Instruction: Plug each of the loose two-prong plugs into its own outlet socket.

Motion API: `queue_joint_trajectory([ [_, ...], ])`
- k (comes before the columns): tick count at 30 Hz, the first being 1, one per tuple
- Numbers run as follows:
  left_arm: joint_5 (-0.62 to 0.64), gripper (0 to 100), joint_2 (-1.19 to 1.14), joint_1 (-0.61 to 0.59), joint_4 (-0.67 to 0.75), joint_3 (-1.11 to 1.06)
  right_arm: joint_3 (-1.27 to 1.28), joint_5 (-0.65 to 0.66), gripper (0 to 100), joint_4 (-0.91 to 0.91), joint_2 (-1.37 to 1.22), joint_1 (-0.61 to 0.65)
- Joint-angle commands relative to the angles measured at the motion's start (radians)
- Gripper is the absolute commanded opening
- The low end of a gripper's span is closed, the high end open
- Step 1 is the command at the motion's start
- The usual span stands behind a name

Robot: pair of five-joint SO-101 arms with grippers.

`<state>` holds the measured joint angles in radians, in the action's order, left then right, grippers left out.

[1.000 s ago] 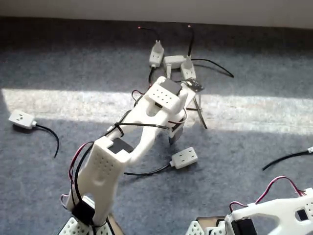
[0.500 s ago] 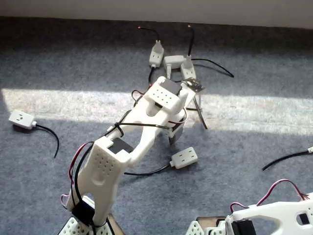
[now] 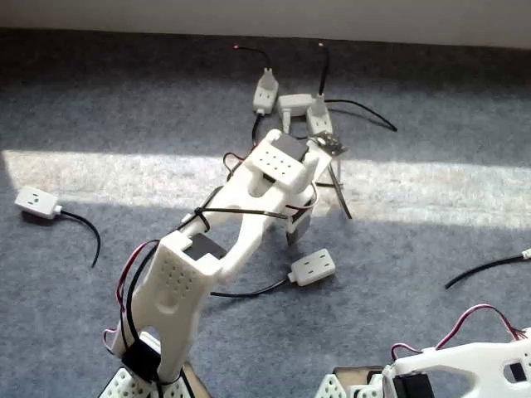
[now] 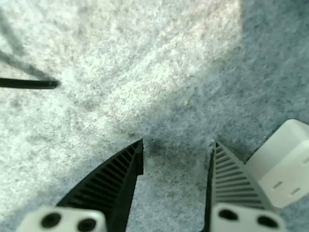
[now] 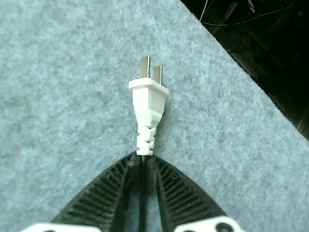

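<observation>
White plug, black cord; white socket; grey carpet; ribbed black jaws; white arm.

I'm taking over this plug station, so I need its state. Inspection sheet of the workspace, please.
Surface: grey felt mat, a sunlit band across it.
Job's things: white two-prong plug lying flat, prongs bare; socket block near the centre; second socket block at the high view's left; white plug parts clustered at the far side.
Clutter: nothing seen.
Grippers: left pincer open over bare mat beside a socket block; right pincer shut on the plug cord behind the plug.
Cables: black cords trail from the socket blocks; loose cable at the right.
Surroundings: pale wall; dark room past the mat's edge.
</observation>
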<state>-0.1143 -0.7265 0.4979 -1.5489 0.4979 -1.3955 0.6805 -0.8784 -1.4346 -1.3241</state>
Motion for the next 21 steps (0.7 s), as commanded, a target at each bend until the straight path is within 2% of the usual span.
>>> queue_joint_trajectory([
  [1,0.006,22,0.061,0.001,0.002,0.004,-0.071,0.023,0.9,-0.030,0.018,0.002],
  [7,0.006,22,0.070,-0.010,0.002,0.010,-0.418,-0.064,0.9,-0.338,0.053,0.110],
  [17,0.008,22,0.071,-0.180,0.002,0.012,-0.343,-0.215,0.9,-0.860,0.414,0.400],
  [21,0.008,22,0.071,-0.257,0.002,0.012,-0.340,-0.334,0.8,-0.888,0.489,0.516],
])
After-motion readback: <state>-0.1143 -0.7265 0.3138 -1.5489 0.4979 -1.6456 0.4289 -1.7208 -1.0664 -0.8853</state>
